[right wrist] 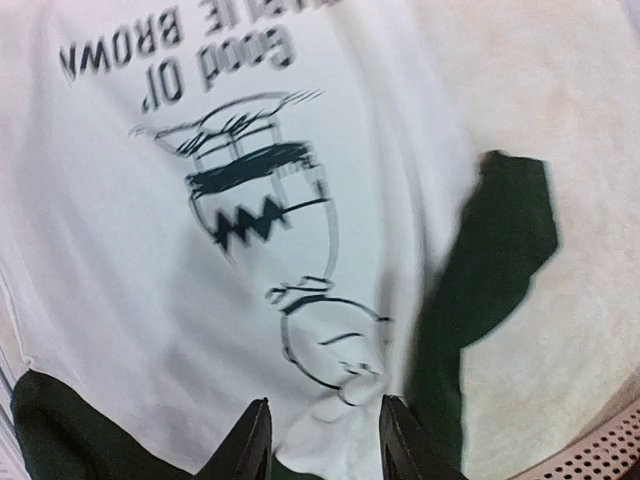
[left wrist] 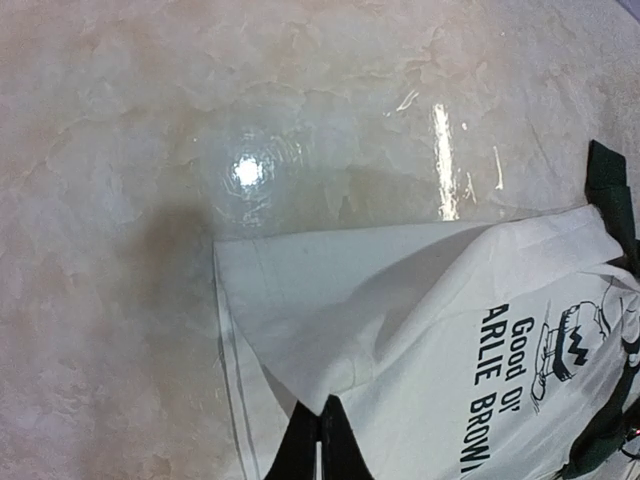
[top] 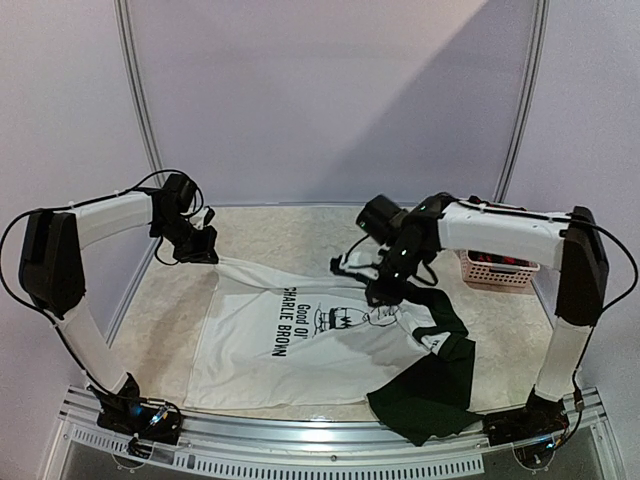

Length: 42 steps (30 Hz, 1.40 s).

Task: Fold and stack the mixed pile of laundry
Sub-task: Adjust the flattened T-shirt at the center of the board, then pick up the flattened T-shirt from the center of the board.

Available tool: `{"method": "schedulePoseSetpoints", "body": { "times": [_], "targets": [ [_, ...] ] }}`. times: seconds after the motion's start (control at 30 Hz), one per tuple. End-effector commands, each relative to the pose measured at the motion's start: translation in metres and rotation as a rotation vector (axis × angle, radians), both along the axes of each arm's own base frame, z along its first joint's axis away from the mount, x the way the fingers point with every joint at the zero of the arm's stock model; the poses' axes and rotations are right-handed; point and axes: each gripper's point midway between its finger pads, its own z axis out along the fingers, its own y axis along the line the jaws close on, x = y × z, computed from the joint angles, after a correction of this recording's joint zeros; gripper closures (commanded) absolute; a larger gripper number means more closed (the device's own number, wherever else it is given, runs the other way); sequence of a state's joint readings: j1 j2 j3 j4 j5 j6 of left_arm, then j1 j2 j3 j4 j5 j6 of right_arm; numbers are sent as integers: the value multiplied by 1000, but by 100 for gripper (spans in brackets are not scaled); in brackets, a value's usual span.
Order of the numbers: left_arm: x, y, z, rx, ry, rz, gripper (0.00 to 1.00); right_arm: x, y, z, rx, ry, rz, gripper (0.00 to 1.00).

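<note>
Left gripper [top: 200,246]: my jaws are pressed together, pinching the white T-shirt [top: 300,340] at its 10 o'clock corner.
Shirt: it lies spread mid-table, print up.
Right gripper [right wrist: 325,445]: my jaws are spread over the print.
Dark green sleeve [top: 430,390]: it is the shirt's own, at 4 o'clock.

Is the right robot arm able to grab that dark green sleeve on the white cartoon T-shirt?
Probably yes. The right gripper hovers open just over the white cartoon T-shirt, and the dark green sleeve lies flat right beside it, with nothing on top.
</note>
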<state>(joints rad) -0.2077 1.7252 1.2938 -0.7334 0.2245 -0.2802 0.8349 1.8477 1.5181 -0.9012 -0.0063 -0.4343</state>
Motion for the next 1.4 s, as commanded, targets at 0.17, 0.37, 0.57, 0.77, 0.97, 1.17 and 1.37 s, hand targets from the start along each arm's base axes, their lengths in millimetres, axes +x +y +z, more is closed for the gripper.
{"method": "schedulePoseSetpoints", "body": {
  "times": [0.17, 0.37, 0.57, 0.77, 0.97, 1.17, 1.37],
  "targets": [
    [3, -3, -8, -7, 2, -4, 100, 136, -50, 81, 455, 73, -442, 63],
    [1, -2, -9, 6, 7, -13, 100, 165, -42, -1, 393, 275, -512, 56],
    [1, -2, -6, 2, 2, -18, 100, 170, -44, -60, 304, 363, -572, 49],
    [-1, -2, -5, 6, 3, -27, 100, 150, -48, -83, 265, 451, -586, 50],
    [-2, -2, -10, 6, 12, -26, 100, 135, -51, -95, 241, 508, -589, 56],
    [-2, -1, -8, 10, 9, -26, 100, 135, -55, -92, 232, 492, -596, 69],
    [-4, 0, -5, 12, 3, -25, 100, 158, -66, -56, 248, 358, -599, 86]
  ]
}}
